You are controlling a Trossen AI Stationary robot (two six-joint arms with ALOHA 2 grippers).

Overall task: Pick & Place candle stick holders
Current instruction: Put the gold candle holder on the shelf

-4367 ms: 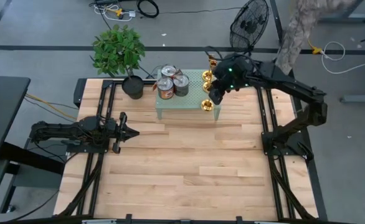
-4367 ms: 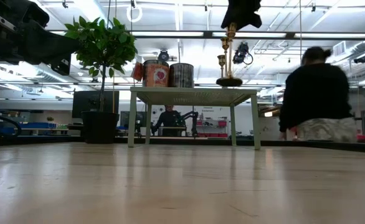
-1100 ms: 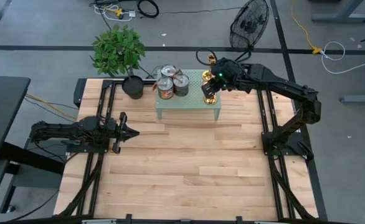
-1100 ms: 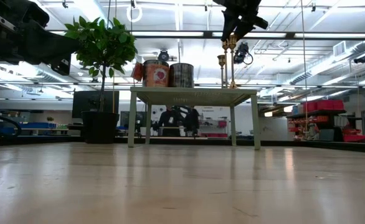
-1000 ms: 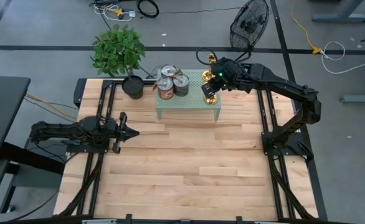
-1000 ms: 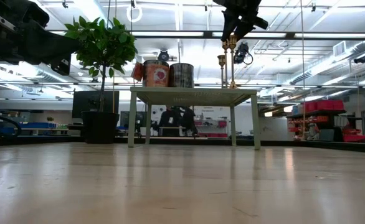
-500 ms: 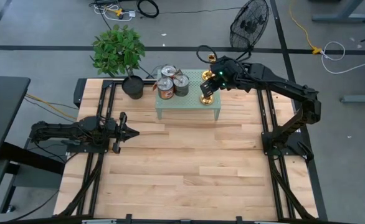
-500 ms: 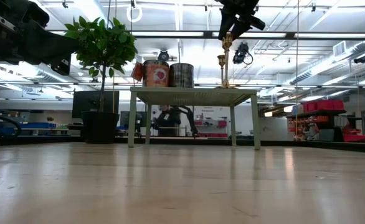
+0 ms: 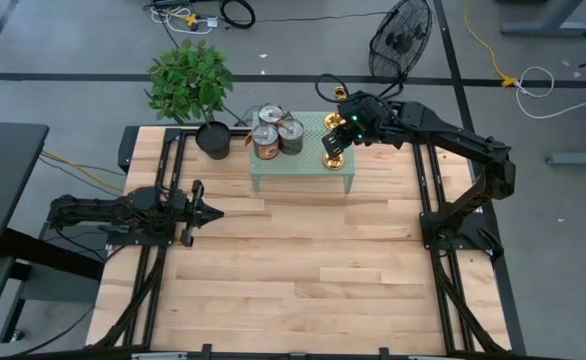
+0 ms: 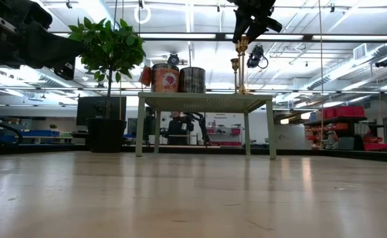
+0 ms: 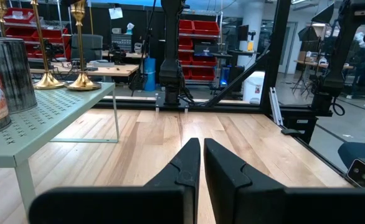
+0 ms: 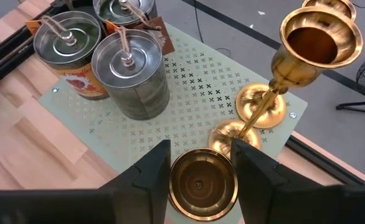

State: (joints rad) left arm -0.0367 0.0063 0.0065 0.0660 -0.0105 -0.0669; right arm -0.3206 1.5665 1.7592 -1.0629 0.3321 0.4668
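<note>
Right gripper (image 12: 201, 163) has stayed almost still over the stand (image 9: 303, 165) since a second ago. Half-open fingers clamp one holder's (image 12: 202, 185) cup, long axis vertical, directly below. Two more holders (image 12: 276, 93) stand upper right. Left gripper (image 11: 201, 163), closed and empty, waits far left.

Silver-lidded tins (image 9: 277, 133) cluster on the green perforated stand (image 9: 293, 165) near the worktop's far edge, beside a potted plant (image 9: 191, 85).
</note>
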